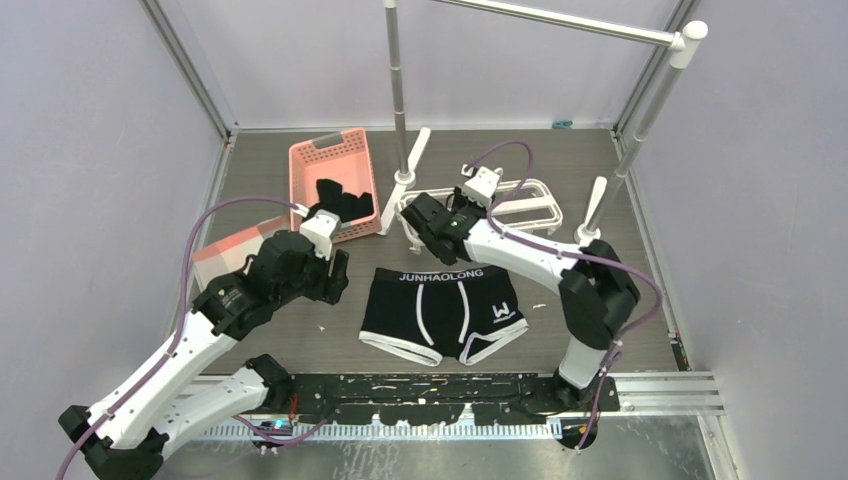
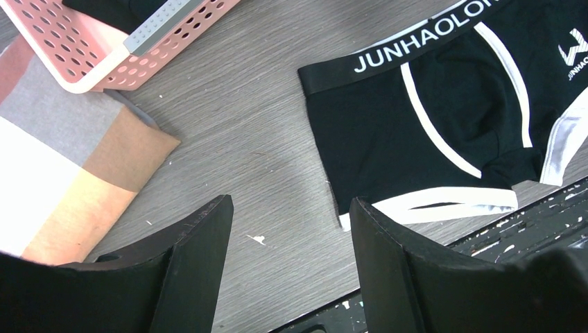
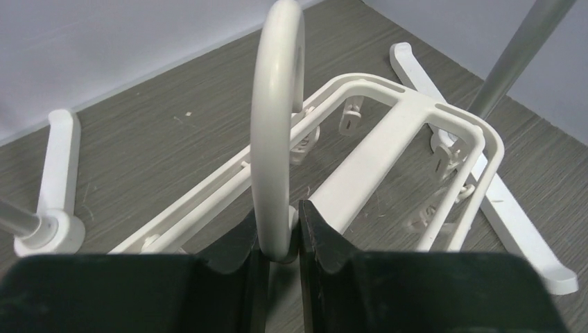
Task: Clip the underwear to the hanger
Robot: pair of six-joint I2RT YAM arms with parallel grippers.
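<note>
The underwear (image 1: 443, 310) lies flat on the counter (image 1: 590, 160), its waistband running left to right. Behind it, the right end effector (image 3: 281, 232) is clamped on the hook (image 3: 276, 125) of the hanger (image 3: 388, 132). To its left, and nearer, hovers the left end effector (image 2: 288, 222), jaws apart.

1. The black fabric boxer briefs (image 1: 443, 312) carry white piping and white waistband lettering.
2. The white plastic rectangular drying frame (image 3: 381, 156) has a hook and small clips.
3. The pink perforated plastic basket (image 1: 300, 185) has rows of holes.
4. The folded checked cloth (image 2: 62, 166) shows orange, grey, cream and brown.
5. The surface (image 2: 256, 139) is grey wood-grain.
</note>
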